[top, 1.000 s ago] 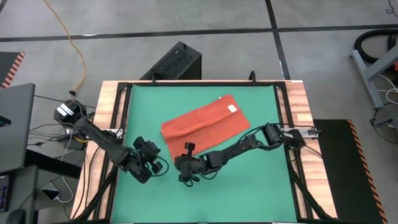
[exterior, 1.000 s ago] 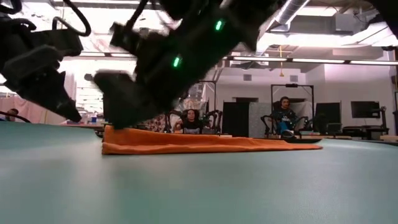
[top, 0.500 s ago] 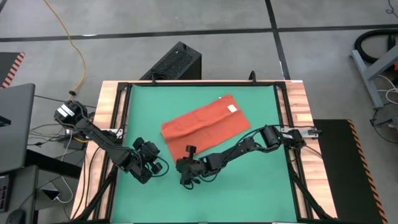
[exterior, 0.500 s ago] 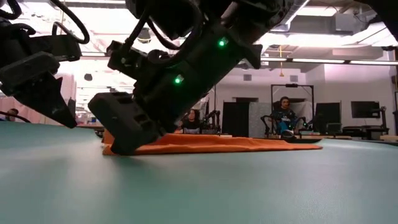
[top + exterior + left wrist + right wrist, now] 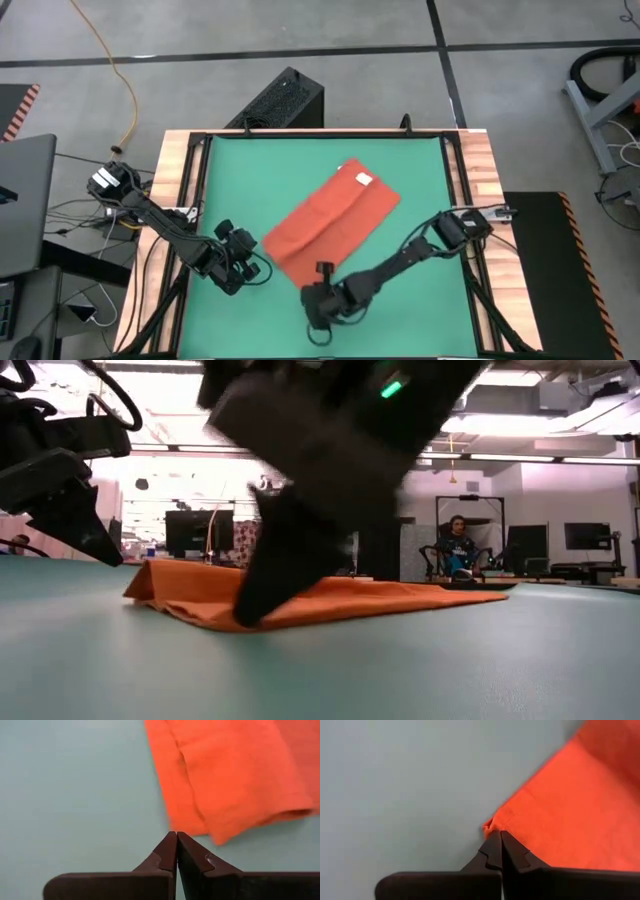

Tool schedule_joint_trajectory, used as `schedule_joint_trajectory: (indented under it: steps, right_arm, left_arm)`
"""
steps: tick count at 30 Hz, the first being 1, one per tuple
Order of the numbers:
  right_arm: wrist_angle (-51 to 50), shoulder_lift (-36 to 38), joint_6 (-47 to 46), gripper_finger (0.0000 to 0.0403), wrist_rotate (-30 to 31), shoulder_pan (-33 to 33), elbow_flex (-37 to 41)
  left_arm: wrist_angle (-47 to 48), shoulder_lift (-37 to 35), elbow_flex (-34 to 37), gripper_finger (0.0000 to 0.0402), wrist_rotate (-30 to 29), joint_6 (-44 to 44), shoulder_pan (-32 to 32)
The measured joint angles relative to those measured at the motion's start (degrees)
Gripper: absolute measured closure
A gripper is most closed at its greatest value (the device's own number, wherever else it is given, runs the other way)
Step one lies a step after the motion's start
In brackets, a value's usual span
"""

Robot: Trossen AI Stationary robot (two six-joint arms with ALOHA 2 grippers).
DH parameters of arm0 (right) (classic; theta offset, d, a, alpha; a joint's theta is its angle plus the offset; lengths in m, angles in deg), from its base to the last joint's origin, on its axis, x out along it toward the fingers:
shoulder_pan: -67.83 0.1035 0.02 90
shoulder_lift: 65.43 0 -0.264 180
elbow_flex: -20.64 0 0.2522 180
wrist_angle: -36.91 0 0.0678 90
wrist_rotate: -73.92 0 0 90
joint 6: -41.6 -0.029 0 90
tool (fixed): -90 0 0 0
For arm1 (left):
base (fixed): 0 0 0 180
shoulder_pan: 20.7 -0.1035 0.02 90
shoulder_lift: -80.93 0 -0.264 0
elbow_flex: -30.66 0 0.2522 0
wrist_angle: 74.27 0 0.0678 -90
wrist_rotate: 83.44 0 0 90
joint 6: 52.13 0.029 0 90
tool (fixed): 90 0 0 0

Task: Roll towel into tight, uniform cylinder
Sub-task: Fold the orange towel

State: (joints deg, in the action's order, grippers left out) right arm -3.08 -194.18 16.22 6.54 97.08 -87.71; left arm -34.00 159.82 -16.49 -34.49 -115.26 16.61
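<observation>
High view, green mat [image 5: 420, 170] under towel [image 5: 331, 217], right hand [image 5: 318, 293] pinching its corner, left hand [image 5: 262, 268] pressed together, grey floor [image 5: 400, 80] around.

No text, label, brand, number or sign can be read in any of the views. The small white tag [image 5: 363, 179] at the far edge of the towel [image 5: 335, 220] shows no legible print in the high view. The screens in the room behind the table in the low view are too dark and small to show any writing.
</observation>
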Motion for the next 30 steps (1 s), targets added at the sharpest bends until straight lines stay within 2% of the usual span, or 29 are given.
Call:
schedule_joint_trajectory:
  steps: [4, 10, 13, 15, 19, 24, 28, 30]
  right_arm:
    - [-6.43, 0.8, -6.3, 0.0395, 0.21, 3.92, -0.17]
    - [-9.25, 0.89, -11.66, 0.0394, 1.12, 6.62, -0.17]
    - [-10.0, 0.89, -13.52, 0.0394, 1.36, 6.83, -0.17]
    - [-10.0, 0.89, -13.66, 0.0394, 1.39, 6.82, -0.17]
    - [-10.0, 0.89, -13.66, 0.0394, 1.37, 6.66, -0.17]
    - [-9.97, 0.87, -13.68, 0.0393, 1.37, 6.26, -0.12]
    - [-9.66, 0.85, -13.71, 0.0393, 1.22, 5.99, -0.1]
    - [-9.46, 0.85, -13.73, 0.0393, 1.19, 6.0, -0.1]
  left_arm:
    - [-8.05, 0.0, 0.0, 0.0402, 1.22, 9.62, 0.25]
    - [-27.66, -0.01, -0.04, 0.04, 6.35, 28.26, 0.29]
    - [-30.31, -0.04, -0.04, 0.0388, 11.07, 36.78, 0.55]
    - [-30.06, -0.04, -0.02, 0.0374, 12.12, 38.92, 1.07]
    - [-30.24, 2.2, -0.03, 0.0339, 10.84, 42.51, 2.87]
    - [-29.32, 10.25, -2.79, 0.0305, 6.54, 45.78, 4.46]
    - [-26.04, 15.05, -6.03, 0.0294, -0.48, 43.95, 5.06]
    - [-25.21, 16.61, -7.18, 0.0293, -0.93, 44.02, 5.14]
